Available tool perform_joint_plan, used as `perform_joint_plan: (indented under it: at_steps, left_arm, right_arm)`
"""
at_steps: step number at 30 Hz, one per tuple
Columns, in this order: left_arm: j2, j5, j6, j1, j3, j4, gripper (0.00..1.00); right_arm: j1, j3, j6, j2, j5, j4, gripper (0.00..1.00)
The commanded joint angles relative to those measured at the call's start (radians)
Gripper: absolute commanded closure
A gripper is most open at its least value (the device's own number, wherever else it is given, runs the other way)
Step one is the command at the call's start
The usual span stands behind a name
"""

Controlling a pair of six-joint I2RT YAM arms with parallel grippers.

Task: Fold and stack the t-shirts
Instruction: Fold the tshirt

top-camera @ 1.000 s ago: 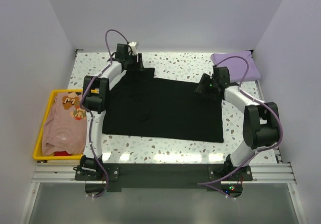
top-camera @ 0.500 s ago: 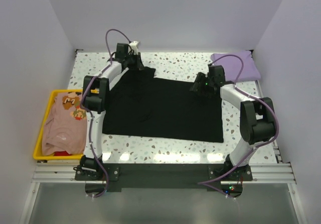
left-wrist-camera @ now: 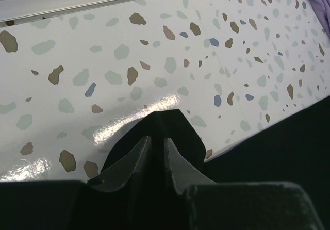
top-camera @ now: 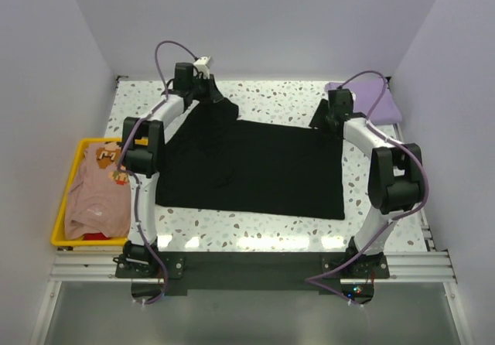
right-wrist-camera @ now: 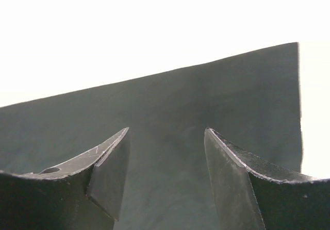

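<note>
Looks like first fold on the black shirt (top-camera: 255,167). My left fingers (left-wrist-camera: 157,146) are pinched nearly shut on its far corner. My right fingers (right-wrist-camera: 166,137) hang open, holding nothing, just above the other corner. Next, I reckon: drop, pinch, pull both corners toward me.

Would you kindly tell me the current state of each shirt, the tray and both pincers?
black t-shirt: spread flat on the table, far left corner gathered up.
lavender t-shirt: folded, at the table's far right corner.
peach t-shirt: unfolded, lying loose in the tray.
yellow tray: holding the peach t-shirt.
left pincer: shut on the black t-shirt's corner.
right pincer: open, above the black t-shirt's far right corner.
</note>
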Motion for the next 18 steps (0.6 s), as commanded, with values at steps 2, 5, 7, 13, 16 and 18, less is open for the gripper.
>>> perform_joint_plan:
  at_steps: [2, 5, 7, 13, 16, 18]
  left_arm:
    - [-0.069, 0.015, -0.032, 0.036, -0.037, 0.118, 0.78]
    - [-0.057, 0.016, -0.043, 0.042, -0.034, 0.126, 0.74]
    - [-0.046, 0.016, -0.049, 0.044, -0.030, 0.135, 0.73]
    - [-0.011, -0.005, -0.058, 0.045, -0.010, 0.134, 0.71]
    - [-0.008, -0.041, -0.050, 0.045, -0.010, 0.127, 0.66]
    - [-0.003, -0.045, -0.041, 0.045, -0.007, 0.126, 0.63]
  right_arm:
    - [-0.105, 0.040, -0.012, 0.038, 0.065, -0.038, 0.38]
    - [-0.142, 0.057, -0.016, 0.073, 0.068, -0.045, 0.39]
    - [-0.146, 0.082, -0.019, 0.107, 0.074, -0.056, 0.39]
    - [-0.192, 0.146, -0.021, 0.188, 0.088, -0.074, 0.41]
    - [-0.198, 0.161, -0.019, 0.208, 0.097, -0.068, 0.41]
    - [-0.201, 0.177, -0.016, 0.220, 0.096, -0.064, 0.41]
